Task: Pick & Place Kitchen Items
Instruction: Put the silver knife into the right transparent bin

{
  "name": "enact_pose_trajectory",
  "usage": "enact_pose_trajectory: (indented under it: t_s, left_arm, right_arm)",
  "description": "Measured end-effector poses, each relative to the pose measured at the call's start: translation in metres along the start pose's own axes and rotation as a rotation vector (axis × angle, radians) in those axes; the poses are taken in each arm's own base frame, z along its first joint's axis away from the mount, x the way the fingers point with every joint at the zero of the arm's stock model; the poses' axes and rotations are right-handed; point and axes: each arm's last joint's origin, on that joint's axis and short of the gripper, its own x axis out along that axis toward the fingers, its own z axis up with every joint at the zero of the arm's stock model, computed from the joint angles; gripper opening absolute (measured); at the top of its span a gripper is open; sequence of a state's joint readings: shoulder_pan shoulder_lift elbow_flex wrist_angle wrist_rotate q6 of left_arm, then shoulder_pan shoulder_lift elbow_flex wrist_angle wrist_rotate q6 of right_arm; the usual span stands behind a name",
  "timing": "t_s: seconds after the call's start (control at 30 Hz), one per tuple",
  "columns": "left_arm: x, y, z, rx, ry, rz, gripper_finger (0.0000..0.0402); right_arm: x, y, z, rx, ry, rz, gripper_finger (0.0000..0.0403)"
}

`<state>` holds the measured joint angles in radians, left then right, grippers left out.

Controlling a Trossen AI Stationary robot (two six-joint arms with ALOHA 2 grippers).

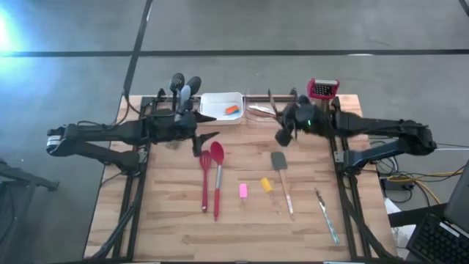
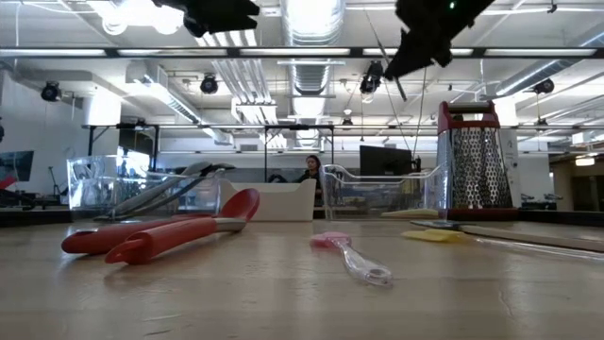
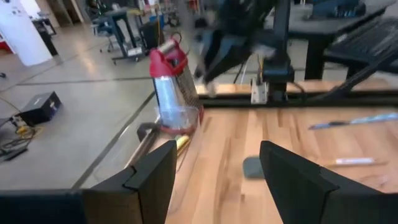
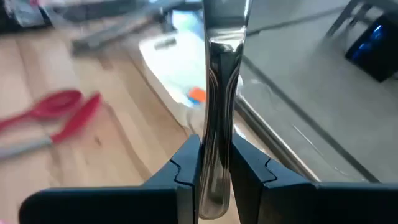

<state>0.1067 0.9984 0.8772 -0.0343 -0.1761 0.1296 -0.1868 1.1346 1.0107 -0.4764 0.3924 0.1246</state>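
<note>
My right gripper is shut on a shiny metal utensil and hangs above the table's far middle, close to a clear bin. My left gripper is open and empty, above the table beyond two red spoons. Flat on the wood lie a grey spatula, a small pink utensil, a small yellow utensil and a knife. An orange block sits in the white tray. My right gripper pinches the metal utensil's narrow shaft between its two fingers. The utensil stands crosswise to the fingers and sticks up well above them. It is lifted clear of the table. Which end of it lies in the hold is hidden by the fingers.
A red-topped grater stands at the far right. A clear bin at the far left holds black and grey spoons. The near part of the table, in front of the red spoons and the small utensils, is bare wood.
</note>
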Motion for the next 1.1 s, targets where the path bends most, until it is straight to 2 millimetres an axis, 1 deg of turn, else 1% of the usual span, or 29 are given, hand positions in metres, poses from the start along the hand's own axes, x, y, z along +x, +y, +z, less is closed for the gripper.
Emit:
enact_pose_trajectory:
  t_s: [0.07,0.17,0.27,0.33,0.5,0.63,0.87,1.0,1.1]
  left_arm:
    - [-0.004,0.001,0.002,-0.01,-0.009,0.002,0.0236]
    - [-0.006,0.001,0.002,-0.011,-0.007,0.002,0.0236]
    - [-0.006,0.002,0.002,-0.012,-0.009,0.003,0.0236]
    - [-0.006,0.002,0.002,-0.012,-0.009,0.003,0.0236]
    - [-0.006,0.002,0.002,-0.012,-0.01,0.003,0.0236]
    - [-0.006,0.002,0.002,-0.003,-0.01,0.004,0.0236]
    - [-0.006,0.001,0.001,0.002,0.006,0.002,0.0236]
    - [-0.006,0.001,-0.002,0.008,0.037,-0.002,0.0236]
    - [-0.006,0.001,-0.004,0.016,0.06,0.001,0.0236]
  right_arm:
    - [0.009,-0.018,0.0,-0.007,0.031,0.019,0.0046]
    - [0.022,-0.043,-0.002,0.003,0.084,0.028,0.0046]
    - [0.034,-0.061,-0.007,0.008,0.138,0.028,0.0046]
    - [0.042,-0.07,-0.011,-0.009,0.177,0.016,0.0046]
    - [0.067,-0.084,-0.02,-0.066,0.295,0.012,0.0046]
    - [0.088,-0.095,-0.012,-0.113,0.421,0.011,0.0046]
    - [0.127,-0.112,0.007,-0.172,0.612,0.03,0.0046]
    - [0.148,-0.116,0.007,-0.232,0.763,0.008,0.0046]
    - [0.161,-0.119,0.002,-0.255,0.85,0.017,0.0046]
